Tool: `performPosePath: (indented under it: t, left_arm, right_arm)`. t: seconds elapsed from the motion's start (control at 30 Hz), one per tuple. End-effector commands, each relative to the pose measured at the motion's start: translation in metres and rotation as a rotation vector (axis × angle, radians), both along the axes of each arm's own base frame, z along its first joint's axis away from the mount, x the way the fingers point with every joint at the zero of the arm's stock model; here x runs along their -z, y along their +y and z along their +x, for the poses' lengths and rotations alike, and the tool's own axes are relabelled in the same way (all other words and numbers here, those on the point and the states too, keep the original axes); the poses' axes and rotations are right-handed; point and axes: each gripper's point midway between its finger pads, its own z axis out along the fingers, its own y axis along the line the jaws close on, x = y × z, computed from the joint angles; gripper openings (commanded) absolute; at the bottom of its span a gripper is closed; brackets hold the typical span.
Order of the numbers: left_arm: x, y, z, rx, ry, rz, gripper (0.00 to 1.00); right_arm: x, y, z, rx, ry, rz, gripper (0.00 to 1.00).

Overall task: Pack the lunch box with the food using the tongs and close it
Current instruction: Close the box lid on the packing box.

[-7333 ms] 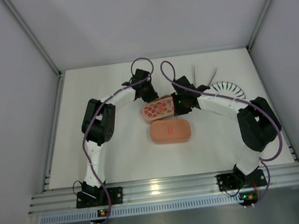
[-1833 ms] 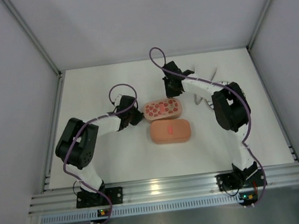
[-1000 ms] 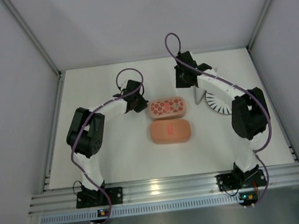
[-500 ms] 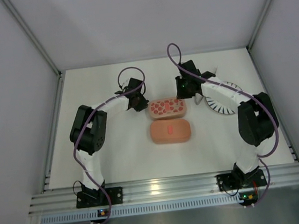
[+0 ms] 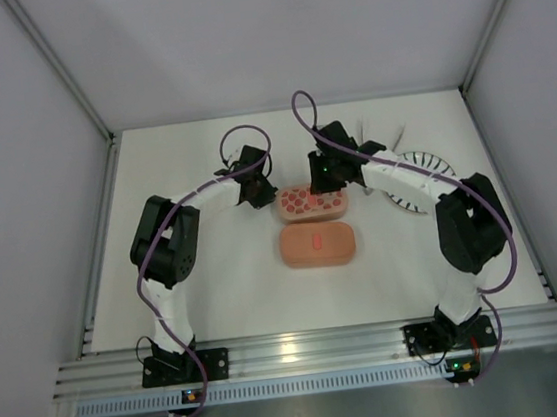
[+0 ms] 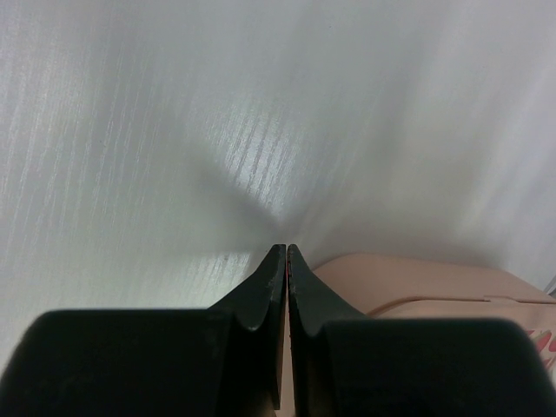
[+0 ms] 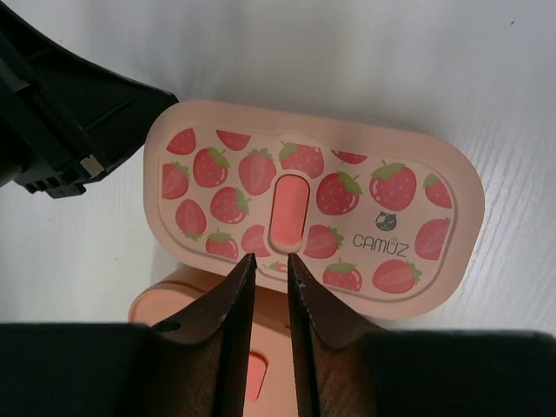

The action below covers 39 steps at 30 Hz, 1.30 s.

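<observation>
1. In the last second the right gripper point(image 7: 268, 258) has been brought a short way to a place above the strawberry lid point(image 7: 261, 139) of the lunch box; it is released, the jaws a little apart and nothing between them
2. The left gripper point(image 6: 286, 250) is at the left end of this lid, clenched, with the tips touching
3. The lid lies near the middle of the table, just beyond the plain pink box point(image 5: 317, 245); it is judged that closing, not packing, is in hand
4. The tongs point(image 5: 397, 138) are left near the far edge, not held, and only partly seen
5. No food is seen, and whether it is under the lids cannot be told; the plate is half covered by the right arm, and contact of the left tips with the lid is not shown
</observation>
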Motion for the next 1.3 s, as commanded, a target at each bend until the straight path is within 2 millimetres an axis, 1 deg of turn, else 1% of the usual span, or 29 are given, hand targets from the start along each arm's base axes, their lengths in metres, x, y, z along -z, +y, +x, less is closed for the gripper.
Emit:
performPosePath:
  t: [0.0,0.07,0.17,0.3,0.43,0.53,0.6,0.63,0.67,0.7,0.73,0.77,0.8,0.83,0.87,0.93,0.97,1.0,1.03,1.07,1.1,1.13,1.17,1.2,1.23,1.27]
  left_arm:
    - [-0.009,-0.006,0.009,0.009,-0.032,0.002,0.07]
    - [-0.01,-0.006,0.009,0.011,-0.034,0.002,0.07]
    - [-0.01,-0.006,0.009,0.017,-0.033,0.002,0.07]
    - [-0.011,-0.006,0.01,0.018,-0.034,0.001,0.07]
    - [-0.014,-0.006,0.009,0.023,-0.038,0.002,0.08]
    - [-0.014,-0.006,0.009,0.024,-0.038,0.004,0.08]
    - [-0.014,-0.006,0.008,0.025,-0.038,0.004,0.08]
    - [-0.017,-0.005,0.008,0.022,-0.047,0.004,0.09]
    - [-0.016,-0.003,0.007,0.02,-0.047,0.01,0.11]
    - [-0.021,-0.001,0.007,0.014,-0.059,0.008,0.13]
    - [-0.022,0.003,0.008,0.004,-0.064,0.011,0.19]
    - [-0.02,0.008,0.006,-0.003,-0.064,0.021,0.21]
    - [-0.027,0.011,0.007,-0.013,-0.078,0.015,0.23]
    - [-0.029,0.017,0.01,-0.027,-0.089,0.009,0.26]
    - [-0.031,0.02,0.01,-0.029,-0.092,-0.001,0.3]
    - [-0.032,0.032,0.008,-0.04,-0.095,0.003,0.31]
    - [-0.035,0.034,0.009,-0.034,-0.109,0.004,0.32]
    - [-0.044,0.032,0.01,-0.015,-0.133,-0.015,0.32]
    - [-0.042,0.035,0.008,-0.008,-0.137,-0.018,0.32]
    - [-0.048,0.035,0.013,0.009,-0.167,-0.021,0.34]
    - [-0.05,0.029,0.014,0.042,-0.174,-0.043,0.36]
    - [-0.056,0.026,0.02,0.06,-0.192,-0.06,0.36]
    - [-0.059,0.024,0.024,0.079,-0.198,-0.063,0.36]
    - [-0.053,0.018,0.025,0.107,-0.182,-0.082,0.37]
    - [-0.062,0.014,0.033,0.12,-0.2,-0.104,0.37]
    - [-0.064,0.009,0.038,0.136,-0.212,-0.119,0.38]
  right_arm:
    - [0.005,0.011,0.011,0.009,-0.025,0.022,0.21]
    - [0.016,0.011,0.009,0.015,-0.007,0.019,0.21]
    - [0.043,0.006,0.007,0.027,0.039,-0.023,0.21]
    - [0.063,0.003,0.002,0.028,0.085,-0.056,0.2]
    - [0.066,-0.003,0.006,0.052,0.077,-0.085,0.2]
    - [0.06,-0.003,0.008,0.058,0.063,-0.082,0.2]
    - [0.051,-0.004,0.011,0.065,0.04,-0.077,0.21]
    - [0.047,-0.004,0.012,0.065,0.034,-0.076,0.2]
    - [0.039,-0.003,0.015,0.067,0.019,-0.065,0.2]
    - [0.035,-0.004,0.017,0.072,0.012,-0.064,0.21]
    - [0.031,-0.004,0.019,0.074,0.006,-0.06,0.21]
    - [0.022,-0.004,0.023,0.078,-0.011,-0.05,0.21]
    - [0.019,-0.005,0.024,0.082,-0.012,-0.053,0.21]
    - [0.014,-0.005,0.025,0.078,-0.02,-0.053,0.21]
    - [0.006,-0.006,0.028,0.086,-0.038,-0.043,0.21]
    - [-0.002,-0.011,0.029,0.096,-0.046,-0.034,0.22]
    - [-0.011,-0.013,0.028,0.102,-0.059,-0.023,0.23]
    - [-0.015,-0.017,0.028,0.112,-0.065,-0.018,0.23]
    - [-0.018,-0.018,0.025,0.114,-0.065,-0.012,0.24]
    - [-0.022,-0.023,0.019,0.117,-0.07,-0.008,0.26]
    - [-0.024,-0.026,0.015,0.122,-0.073,-0.005,0.29]
    - [-0.023,-0.029,0.011,0.129,-0.068,-0.005,0.29]
    - [-0.02,-0.036,0.001,0.135,-0.063,-0.011,0.3]
    - [-0.019,-0.041,-0.003,0.149,-0.061,-0.011,0.3]
    - [-0.016,-0.045,-0.007,0.159,-0.059,-0.016,0.3]
    - [-0.012,-0.056,-0.014,0.178,-0.06,-0.028,0.3]
